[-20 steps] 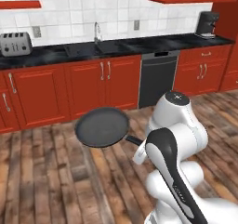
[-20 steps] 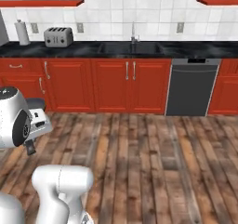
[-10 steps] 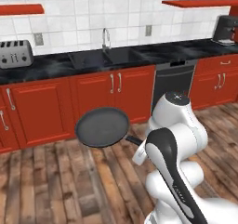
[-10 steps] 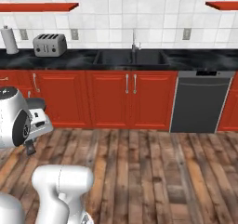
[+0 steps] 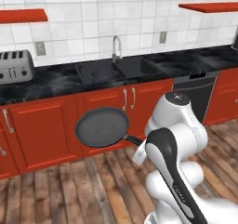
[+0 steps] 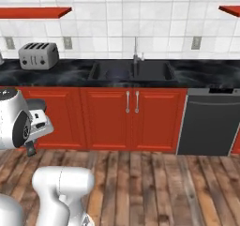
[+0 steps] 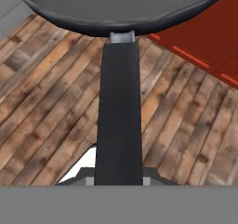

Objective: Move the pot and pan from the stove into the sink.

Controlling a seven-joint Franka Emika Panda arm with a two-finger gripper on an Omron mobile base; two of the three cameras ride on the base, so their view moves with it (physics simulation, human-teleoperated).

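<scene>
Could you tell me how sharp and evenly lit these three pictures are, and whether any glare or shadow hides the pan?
Left base view: soft, even light, the pan matte, no glare. Right base view: slightly blurred, pale sheen on the countertop by the sink. Hand view: pan handle crisp, floor planks softer, no shadow over it.

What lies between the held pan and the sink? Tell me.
In the left base view, red cabinet doors and the black counter edge lie between the pan and the sink.
</scene>
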